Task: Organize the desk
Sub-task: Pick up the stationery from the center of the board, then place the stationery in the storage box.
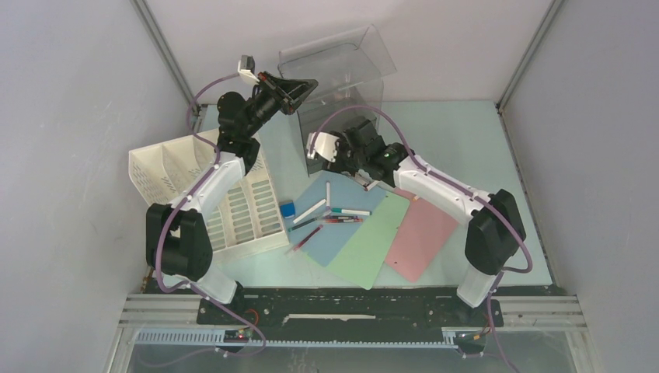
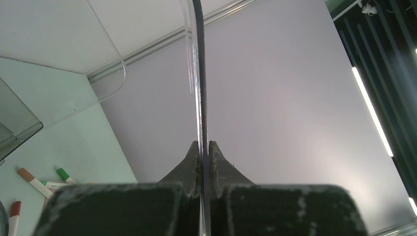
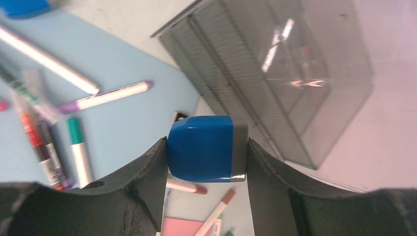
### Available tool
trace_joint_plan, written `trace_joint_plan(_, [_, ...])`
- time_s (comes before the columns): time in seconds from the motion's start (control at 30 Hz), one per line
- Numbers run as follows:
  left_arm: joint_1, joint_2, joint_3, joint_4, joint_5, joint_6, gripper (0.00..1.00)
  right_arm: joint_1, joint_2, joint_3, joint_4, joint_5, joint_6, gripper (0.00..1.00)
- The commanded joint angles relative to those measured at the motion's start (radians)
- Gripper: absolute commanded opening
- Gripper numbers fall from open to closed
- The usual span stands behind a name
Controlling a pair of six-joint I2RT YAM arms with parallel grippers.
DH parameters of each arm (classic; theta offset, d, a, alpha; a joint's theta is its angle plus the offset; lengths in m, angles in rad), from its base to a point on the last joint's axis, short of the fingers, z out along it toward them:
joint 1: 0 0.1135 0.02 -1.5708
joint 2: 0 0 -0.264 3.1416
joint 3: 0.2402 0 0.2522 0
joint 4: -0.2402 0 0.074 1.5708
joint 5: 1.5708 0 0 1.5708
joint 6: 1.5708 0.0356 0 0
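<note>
The pale mint-green counter (image 1: 466,140) fills the floor between the grey walls, and its long axis runs left to right along the black rail (image 1: 350,299) at the near edge. At its back the clear box (image 1: 342,66) sits tipped, with the left hand (image 1: 299,92) pinched shut on the thin edge of its wall. The white slotted rack (image 1: 233,206) lies at the left, and blue, green and pink sheets (image 1: 365,237) fan across the middle. Pens (image 1: 342,220) litter the blue sheet, and just beyond them the right hand (image 3: 206,142), partly open, clamps a blue block (image 3: 199,152) between both fingers.
</note>
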Motion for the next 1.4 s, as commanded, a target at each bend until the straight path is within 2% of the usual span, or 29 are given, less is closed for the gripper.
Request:
trace_joint_plan(0.0, [0.010, -0.032, 0.059, 0.124, -0.015, -0.005, 0.00, 0.008, -0.032, -0.014, 0.178, 0.123, -0.072, 0.06])
trace_joint_plan(0.2, [0.011, -0.032, 0.063, 0.124, -0.016, -0.006, 0.00, 0.030, -0.011, -0.069, 0.438, 0.198, -0.155, 0.03])
trace_joint_plan(0.57, [0.010, -0.033, 0.074, 0.124, -0.012, -0.005, 0.00, 0.028, 0.089, -0.077, 0.781, 0.271, -0.229, 0.04])
trace_joint_plan(0.83, [0.011, -0.032, 0.078, 0.124, -0.009, -0.005, 0.00, 0.000, 0.171, -0.080, 0.964, 0.281, -0.259, 0.10])
trace_joint_plan(1.1, [0.011, -0.032, 0.079, 0.124, -0.006, -0.005, 0.00, -0.026, 0.223, -0.058, 0.999, 0.246, -0.185, 0.35])
trace_joint_plan(1.37, [0.011, -0.034, 0.075, 0.124, -0.004, -0.005, 0.00, -0.032, 0.253, -0.042, 0.984, 0.246, -0.161, 0.86])
